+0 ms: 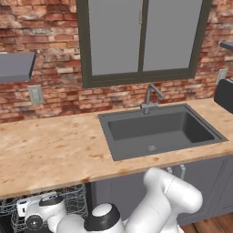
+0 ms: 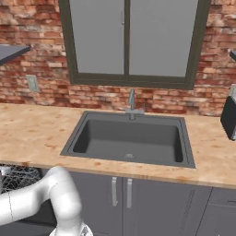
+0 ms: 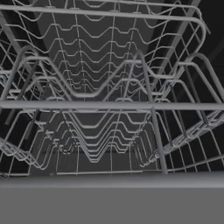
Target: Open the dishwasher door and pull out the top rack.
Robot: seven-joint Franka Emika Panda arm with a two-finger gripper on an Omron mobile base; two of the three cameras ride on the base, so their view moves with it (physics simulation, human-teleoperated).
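The top rack [image 1: 73,196] is a thin white-silver wire basket that sticks out from under the counter edge at the lower left; its corner also shows at the left of the right base view [image 2: 18,177]. My white hand [image 1: 40,213] sits low against the rack's front, and its fingers are hidden behind the hand and arm. In the hand view the rack's wire grid and wavy tines [image 3: 109,127] stand very close, with a horizontal front wire [image 3: 112,105] across the middle. The dishwasher door is out of view below the frames.
A wooden counter [image 1: 50,150] runs above the rack, with a dark sink [image 1: 157,129] and faucet [image 1: 151,98] to the right. Grey cabinet doors with small silver handles [image 2: 120,191] stand under the sink. A black appliance [image 2: 229,117] sits at the far right.
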